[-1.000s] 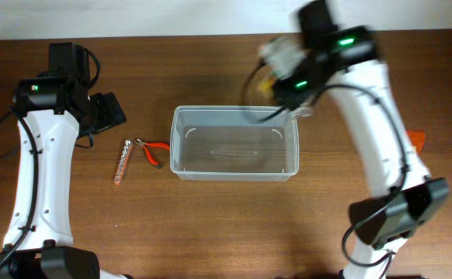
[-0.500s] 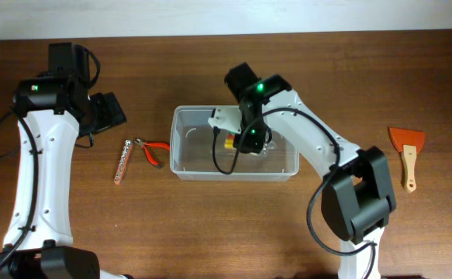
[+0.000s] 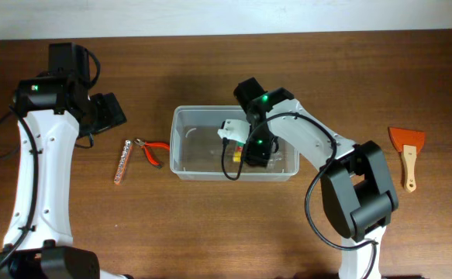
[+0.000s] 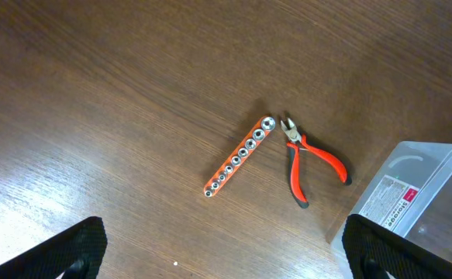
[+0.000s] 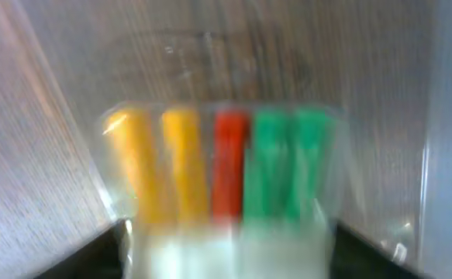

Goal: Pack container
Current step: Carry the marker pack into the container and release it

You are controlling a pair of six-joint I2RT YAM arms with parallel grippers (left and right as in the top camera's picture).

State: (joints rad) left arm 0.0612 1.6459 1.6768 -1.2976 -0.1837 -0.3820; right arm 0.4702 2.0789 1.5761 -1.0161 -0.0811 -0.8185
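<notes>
The clear container (image 3: 181, 144) stands at the table's middle. My right gripper (image 3: 239, 149) is down inside it, letting go of a clear blister pack (image 3: 230, 133) of yellow, red and green pieces. In the right wrist view the pack (image 5: 218, 167) fills the space between the fingers (image 5: 229, 252), blurred, with the container wall (image 5: 446, 116) at the right. My left gripper (image 3: 106, 111) is open and empty, left of the container. In the left wrist view its fingers (image 4: 226, 260) hang above the table and the container's corner (image 4: 423, 190) shows at the right.
Red-handled pliers (image 3: 153, 152) (image 4: 312, 164) and an orange socket rail (image 3: 122, 161) (image 4: 239, 156) lie just left of the container. An orange scraper with a wooden handle (image 3: 407, 152) lies at the far right.
My right arm has swung from above the container's far right rim down into the container, carrying the pack. The left arm has not moved.
</notes>
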